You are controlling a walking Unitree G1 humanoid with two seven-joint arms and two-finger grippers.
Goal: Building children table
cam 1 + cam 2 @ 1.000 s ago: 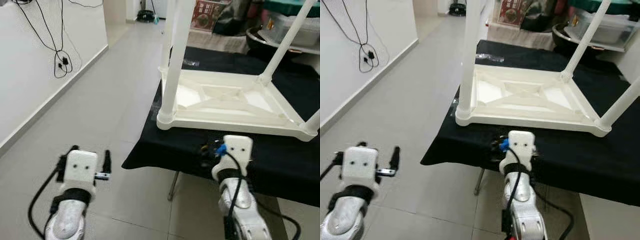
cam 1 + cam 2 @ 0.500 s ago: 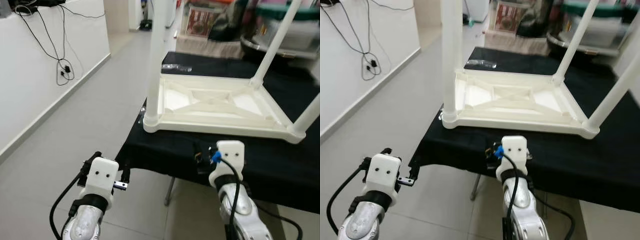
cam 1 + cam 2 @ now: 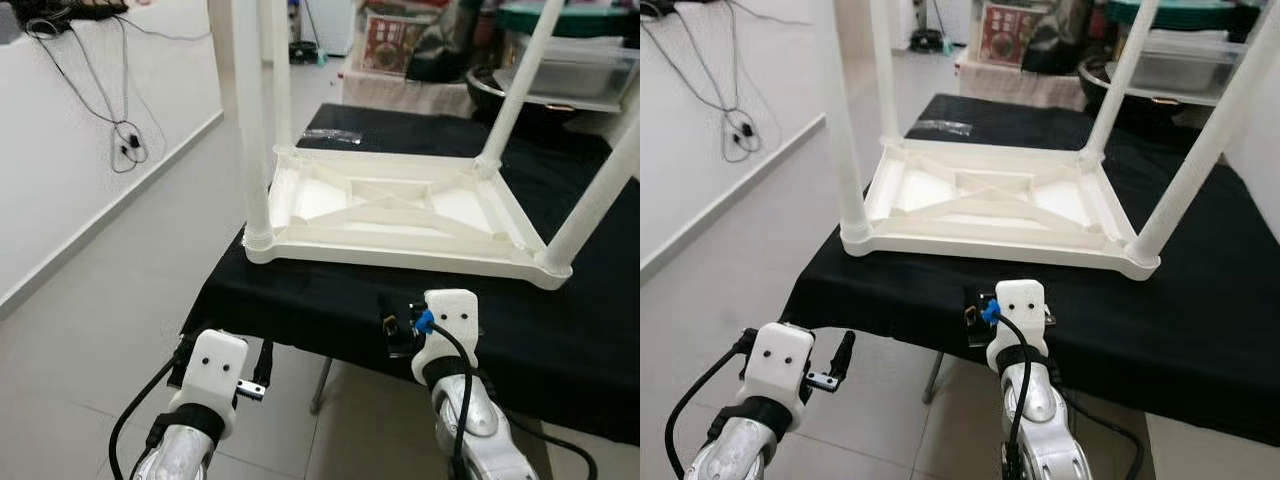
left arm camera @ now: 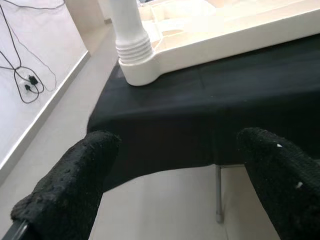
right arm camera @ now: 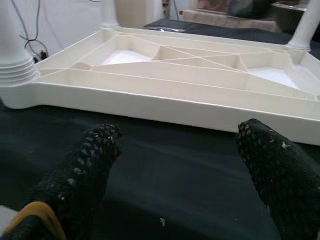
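A white plastic children's table lies upside down on a black-draped table, with a leg standing up at each corner. The near-left leg is screwed into its corner socket. My left gripper is open and empty, low beside the cloth's left front corner, pointing at that socket. My right gripper is open and empty too. It hovers over the cloth just short of the tabletop's near rim.
A white wall with dangling cables runs along the left, with grey tiled floor between it and the draped table. Boxes and a plastic bin crowd the back. A metal table leg shows under the cloth.
The camera has swung, so the upturned table now sits more central and all its legs show. My left gripper has come closer to the cloth's front corner. The right gripper stays at the near rim.
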